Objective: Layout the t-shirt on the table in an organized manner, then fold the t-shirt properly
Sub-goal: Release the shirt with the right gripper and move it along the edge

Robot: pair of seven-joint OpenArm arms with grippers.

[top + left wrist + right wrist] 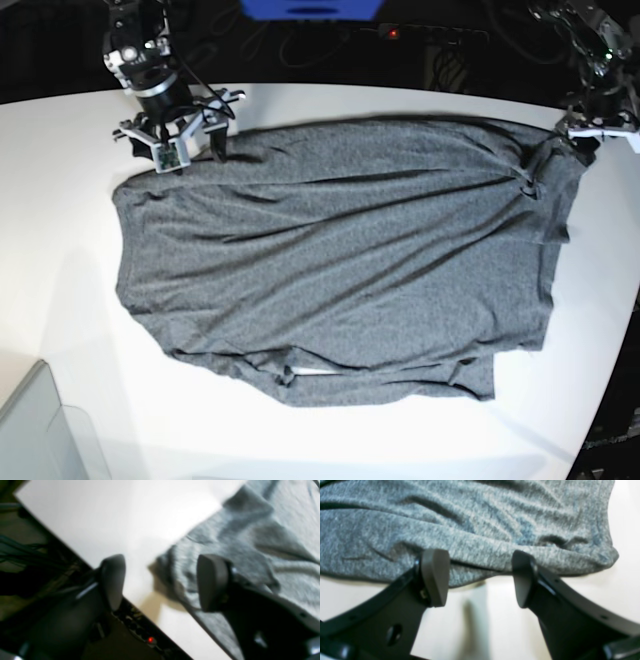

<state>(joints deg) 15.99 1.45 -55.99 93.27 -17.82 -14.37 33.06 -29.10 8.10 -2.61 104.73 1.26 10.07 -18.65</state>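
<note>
Bin (40,430): translucent grey, only a corner in view at the near left of the base view; contents cannot be made out.

Blue object (310,8): at the far edge, centre, cut off by the top of the picture; kind not determinable.

Power strip (430,33): dark, lying far behind the work surface, right of centre, with a small red light (394,33) lit at its left end. The left wrist view shows a like dark strip (140,627) with a red light (150,640), blurred.

Cables (270,45): dark, tangled, running along the far background. More cables (22,552) show in the left wrist view, out of focus.
</note>
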